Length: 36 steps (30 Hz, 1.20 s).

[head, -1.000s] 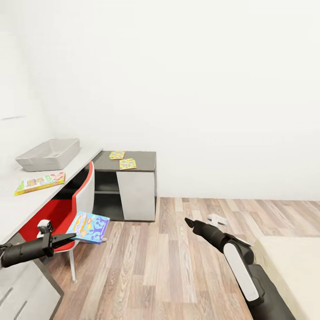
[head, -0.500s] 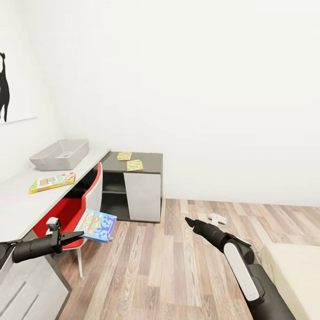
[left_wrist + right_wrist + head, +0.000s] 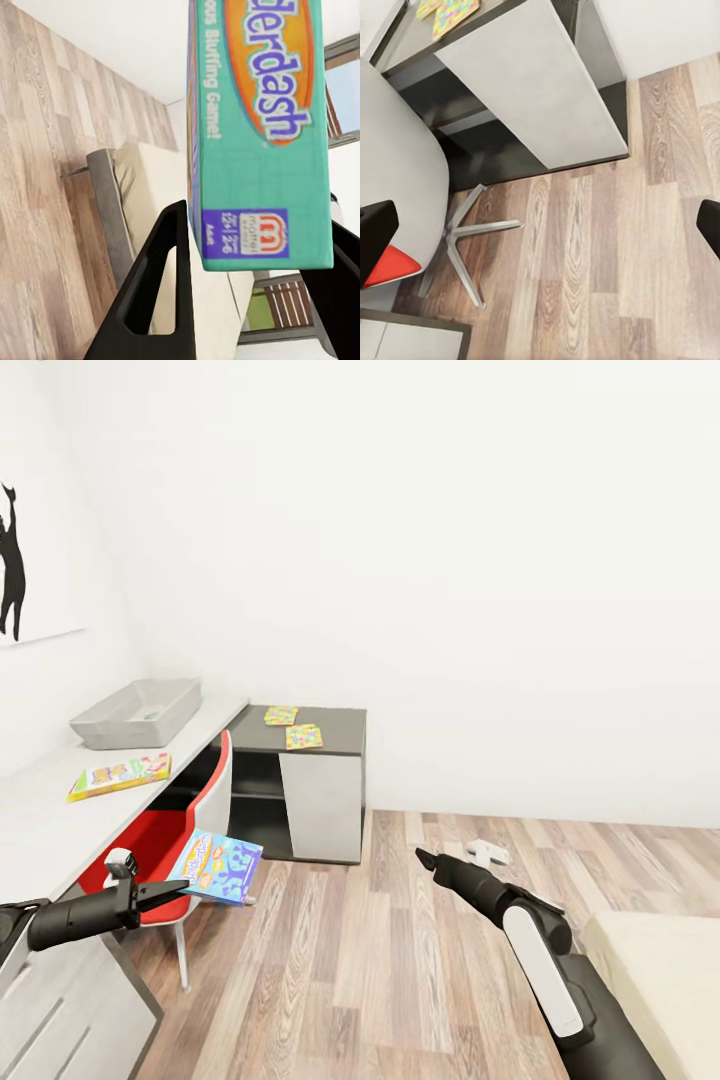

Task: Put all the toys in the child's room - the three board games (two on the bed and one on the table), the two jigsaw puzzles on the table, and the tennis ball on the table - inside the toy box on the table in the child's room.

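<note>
Floor [image 3: 380,960]: wood planks, visibly grained, showing a soft satin sheen. Tabletop [image 3: 40,825]: smooth, pale grey, matt. Lower wing [image 3: 335,720]: dark grey matt top, carrying two puzzles [image 3: 292,726] looking like printed card. Toy box [image 3: 135,713]: pale grey translucent plastic. Blue game box [image 3: 218,866]: printed cardboard, looking slightly glossy, sitting between matt black plastic jaws. Chair [image 3: 175,830]: smooth white shell, red seat, metal legs. Bed [image 3: 660,970]: cream cloth, matt. Walls: plain matt white.

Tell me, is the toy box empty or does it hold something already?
Cannot tell. In the head view the toy box sits far along the table; a faint greenish patch shows inside, too small to identify.
</note>
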{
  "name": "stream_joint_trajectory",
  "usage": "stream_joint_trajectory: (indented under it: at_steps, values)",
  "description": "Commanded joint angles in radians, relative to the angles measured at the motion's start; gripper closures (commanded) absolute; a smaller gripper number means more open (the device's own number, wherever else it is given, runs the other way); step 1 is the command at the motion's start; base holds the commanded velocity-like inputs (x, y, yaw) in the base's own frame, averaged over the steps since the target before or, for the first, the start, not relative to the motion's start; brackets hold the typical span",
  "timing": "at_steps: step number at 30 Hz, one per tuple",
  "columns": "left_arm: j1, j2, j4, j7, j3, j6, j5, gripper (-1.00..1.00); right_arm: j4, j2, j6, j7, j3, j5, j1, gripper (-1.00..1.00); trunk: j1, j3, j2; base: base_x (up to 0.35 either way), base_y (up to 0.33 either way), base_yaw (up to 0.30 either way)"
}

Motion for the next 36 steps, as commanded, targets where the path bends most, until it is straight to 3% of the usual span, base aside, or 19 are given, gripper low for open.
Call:
stream_joint_trajectory:
  at_steps: [1,14,27,32,36]
  values:
    - [0.0,0.0,0.0,-0.004,0.0,0.011,-0.001,1.0,-0.002,-0.001,0.002,-0.01,0.003,-0.01,-0.001,-1.0,-0.004,0.003,0.007,0.0,0.0,0.0]
    - [0.0,0.0,0.001,-0.004,-0.001,0.011,-0.001,1.0,-0.002,-0.001,0.002,-0.01,0.003,-0.01,0.0,-1.0,-0.054,0.05,0.098,0.0,0.0,-0.004]
    - [-0.001,0.0,0.0,-0.004,-0.001,0.011,0.0,1.0,-0.003,-0.001,0.003,-0.01,0.003,-0.011,-0.001,-1.0,-0.104,0.098,0.189,0.0,0.0,-0.204]
    - [-0.001,0.0,0.001,-0.005,-0.001,0.012,0.001,1.0,-0.003,-0.001,0.003,-0.01,0.004,-0.011,-0.001,-1.0,-0.104,0.099,0.189,0.0,0.0,-0.054]
    - [-0.001,0.0,0.0,-0.006,-0.001,0.013,0.001,1.0,-0.003,-0.001,0.003,-0.01,0.005,-0.011,0.0,-1.0,-0.119,0.111,0.217,0.0,0.0,-0.011]
